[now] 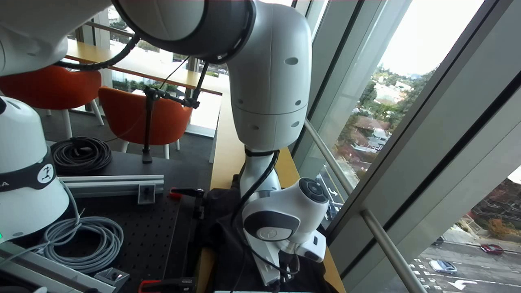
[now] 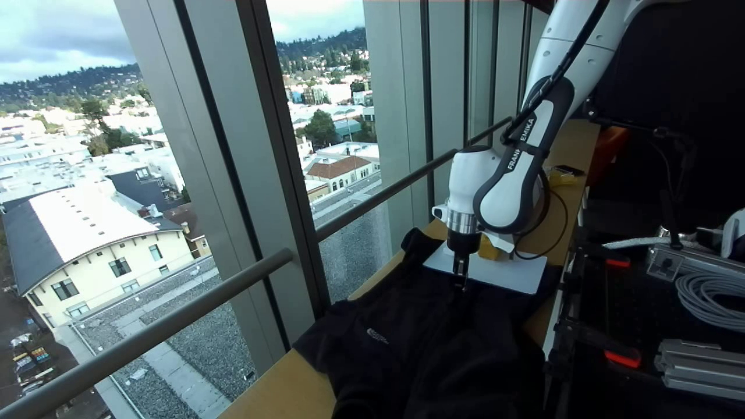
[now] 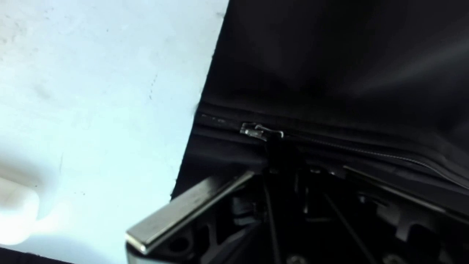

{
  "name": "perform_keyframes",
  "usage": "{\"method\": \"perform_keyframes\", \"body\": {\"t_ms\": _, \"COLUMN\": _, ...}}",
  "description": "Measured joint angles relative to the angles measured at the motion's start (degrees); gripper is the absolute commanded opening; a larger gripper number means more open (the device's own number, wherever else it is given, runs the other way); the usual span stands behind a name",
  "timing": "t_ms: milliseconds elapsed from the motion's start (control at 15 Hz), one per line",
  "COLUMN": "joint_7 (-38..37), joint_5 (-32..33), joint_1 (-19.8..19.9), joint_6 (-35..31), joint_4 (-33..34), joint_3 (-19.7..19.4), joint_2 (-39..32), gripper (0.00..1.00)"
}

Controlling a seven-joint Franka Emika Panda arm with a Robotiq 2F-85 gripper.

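My claw is pressed together at the jacket zip, near the board; I can't tell whether it pinches anything.

The arm reads "FRANK… EMIKA", the jacket "North Face".

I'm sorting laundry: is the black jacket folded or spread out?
Spread out: in an exterior view the black jacket lies broadly over the wooden counter, logo facing up; one end runs out of frame.
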State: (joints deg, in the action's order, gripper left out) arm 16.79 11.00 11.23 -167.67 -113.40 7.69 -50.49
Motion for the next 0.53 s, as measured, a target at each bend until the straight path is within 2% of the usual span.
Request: {"method": "perform_keyframes", "body": {"t_ms": 533, "joint_7": 0.0, "joint_5": 0.0, "joint_1": 0.0, "joint_6": 0.0, "joint_4": 0.2, "joint_3": 0.0, "joint_2": -0.5, "gripper": 0.0}}
